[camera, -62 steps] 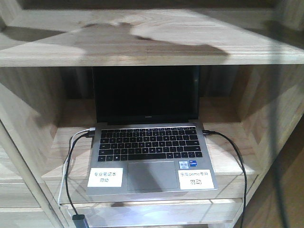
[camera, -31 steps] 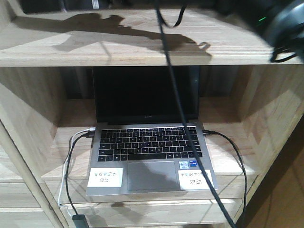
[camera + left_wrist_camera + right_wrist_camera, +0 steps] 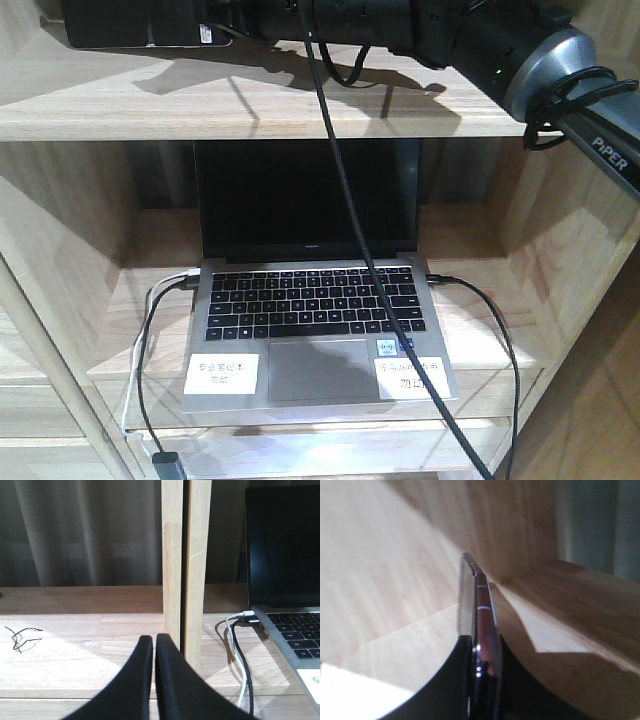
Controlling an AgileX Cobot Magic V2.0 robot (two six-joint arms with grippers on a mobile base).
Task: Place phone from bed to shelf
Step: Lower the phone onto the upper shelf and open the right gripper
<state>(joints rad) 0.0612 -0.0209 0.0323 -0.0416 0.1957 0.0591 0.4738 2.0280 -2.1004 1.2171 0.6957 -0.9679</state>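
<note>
The phone [image 3: 482,630], thin with a pinkish-gold rim, is seen edge-on, clamped between the right gripper's [image 3: 481,652] fingers above the shelf [image 3: 250,105]. Its face is hidden. The left gripper [image 3: 154,645] is closed on nothing, with the laptop [image 3: 287,580] cut off at 3 o'clock.

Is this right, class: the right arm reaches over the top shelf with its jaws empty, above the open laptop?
Not quite. The right wrist view shows the jaws clamped on the phone, held edge-on. The rest stands: the arm reaches over the top shelf, above the open laptop.
</note>
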